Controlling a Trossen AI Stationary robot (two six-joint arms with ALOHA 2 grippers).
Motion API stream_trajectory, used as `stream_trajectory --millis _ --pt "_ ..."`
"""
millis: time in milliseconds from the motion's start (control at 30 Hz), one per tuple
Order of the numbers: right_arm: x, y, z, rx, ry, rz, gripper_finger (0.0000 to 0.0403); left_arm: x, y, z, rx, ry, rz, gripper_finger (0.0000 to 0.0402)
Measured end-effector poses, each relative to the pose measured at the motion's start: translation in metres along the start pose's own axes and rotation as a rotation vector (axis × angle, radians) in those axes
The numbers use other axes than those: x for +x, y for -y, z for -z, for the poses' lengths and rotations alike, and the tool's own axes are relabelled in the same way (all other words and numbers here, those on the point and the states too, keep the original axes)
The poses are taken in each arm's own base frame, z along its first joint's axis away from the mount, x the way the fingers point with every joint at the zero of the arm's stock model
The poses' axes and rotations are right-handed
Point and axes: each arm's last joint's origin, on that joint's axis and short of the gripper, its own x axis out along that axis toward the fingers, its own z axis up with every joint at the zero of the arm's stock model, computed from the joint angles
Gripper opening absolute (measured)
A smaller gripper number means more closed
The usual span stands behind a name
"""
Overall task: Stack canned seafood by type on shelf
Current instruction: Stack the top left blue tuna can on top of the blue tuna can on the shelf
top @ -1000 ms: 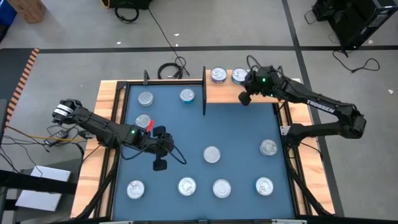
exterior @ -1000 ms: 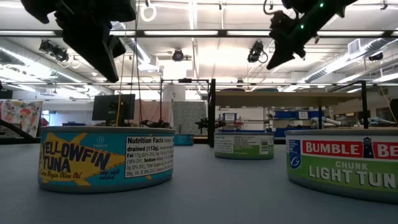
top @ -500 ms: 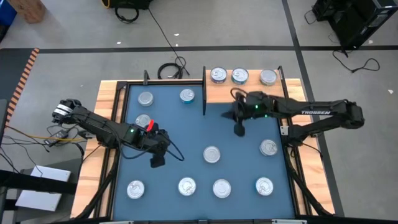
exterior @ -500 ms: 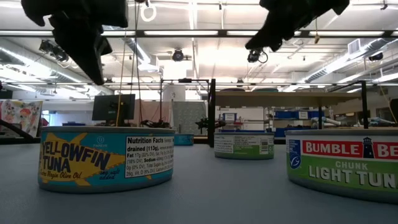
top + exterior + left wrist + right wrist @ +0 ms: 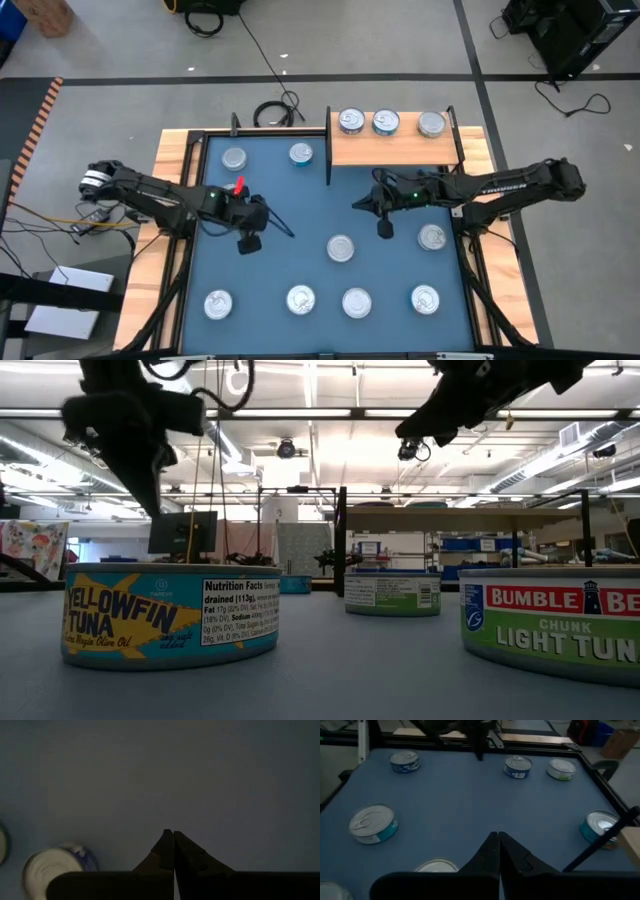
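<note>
- I see the shelf (image 5: 392, 150) at the far edge of the blue mat (image 5: 300, 210), with three tins (image 5: 385, 122) in a row along its back.
- Nine other tins (image 5: 341, 248) lie scattered on the mat in front of the shelf.
- The right gripper (image 5: 385, 229) hangs just in front of the shelf, fingers pressed together, empty.
- The left gripper (image 5: 247, 243) is well left of the shelf, also pressed together, empty.

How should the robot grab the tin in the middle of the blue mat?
Probably from straight above, pinching the round side wall of the middle tin across its width. It lies flat with its shiny lid up and bare mat all round it. The right gripper, now shut, is nearest.
</note>
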Motion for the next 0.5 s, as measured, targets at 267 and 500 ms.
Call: stream_trajectory --millis 267,500 --pt "-0.001 -0.016 0.002 -0.026 -0.023 -0.019 0.0005 0.001 -0.029 0.024 -0.106 0.018 0.01 0.0" --pt "0.003 -0.032 0.009 -0.028 -0.06 -0.021 0.0005 0.009 -0.042 0.045 -0.176 -0.055 0.011 0.0"
